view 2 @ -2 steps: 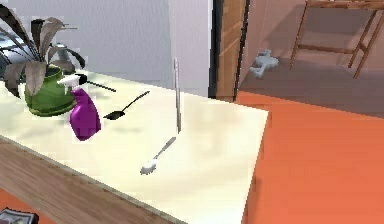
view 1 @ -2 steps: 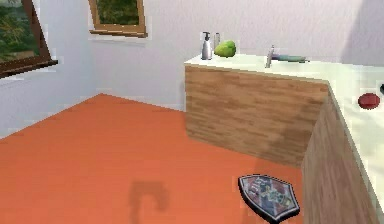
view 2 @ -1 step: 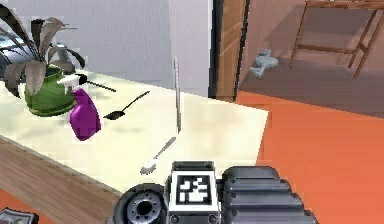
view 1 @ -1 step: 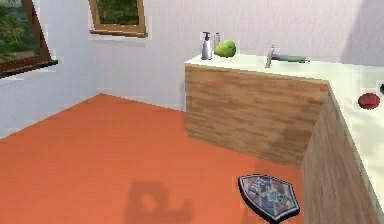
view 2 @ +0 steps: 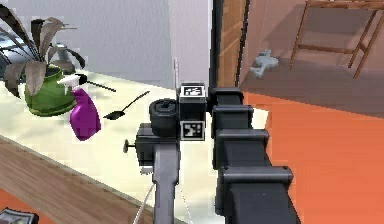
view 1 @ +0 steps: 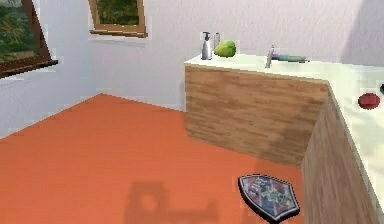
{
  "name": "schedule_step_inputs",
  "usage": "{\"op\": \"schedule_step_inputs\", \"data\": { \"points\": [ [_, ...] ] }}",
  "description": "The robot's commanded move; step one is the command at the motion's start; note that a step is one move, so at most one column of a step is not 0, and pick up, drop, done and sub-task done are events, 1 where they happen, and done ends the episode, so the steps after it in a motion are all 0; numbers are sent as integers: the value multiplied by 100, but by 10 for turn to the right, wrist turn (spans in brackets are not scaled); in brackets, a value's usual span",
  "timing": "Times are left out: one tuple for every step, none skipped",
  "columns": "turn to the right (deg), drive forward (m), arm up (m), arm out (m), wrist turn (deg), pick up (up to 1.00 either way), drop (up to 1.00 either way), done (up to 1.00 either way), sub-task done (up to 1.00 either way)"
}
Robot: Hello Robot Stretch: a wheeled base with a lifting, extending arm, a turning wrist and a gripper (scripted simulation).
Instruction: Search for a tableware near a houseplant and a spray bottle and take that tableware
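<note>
Tableware shows in the arm side view as a black flat-headed utensil (view 2: 125, 105) with a long thin handle. It lies flat on the pale-topped table (view 2: 60, 150), just to the right of an upright purple plastic spray bottle (view 2: 83, 112). Left of the bottle stands a houseplant (view 2: 42, 92) with dark grey-green leaves in a round green pot. A second black utensil (view 2: 92, 80) with a thin handle lies behind the bottle, near the pot. The end effector (view 2: 140, 143) sits at the far end of the dark square arm (view 2: 250, 160), near the flat-headed utensil's handle. I cannot tell whether it holds anything.

In the forward view, a wood-sided table (view 1: 255, 105) with a pale top carries a grey bottle (view 1: 206, 45) and a green round object (view 1: 226, 48) side by side. A patterned shield-shaped object (view 1: 270, 195) lies on the orange floor (view 1: 90, 150).
</note>
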Motion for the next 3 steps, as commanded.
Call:
{"op": "schedule_step_inputs", "data": {
  "points": [
    [0, 0, 0, 0, 450, 0, 0, 0, 0],
    [0, 0, 0, 0, 450, 0, 0, 0, 0],
    [0, 0, 0, 0, 450, 0, 0, 0, 0]
  ]
}}
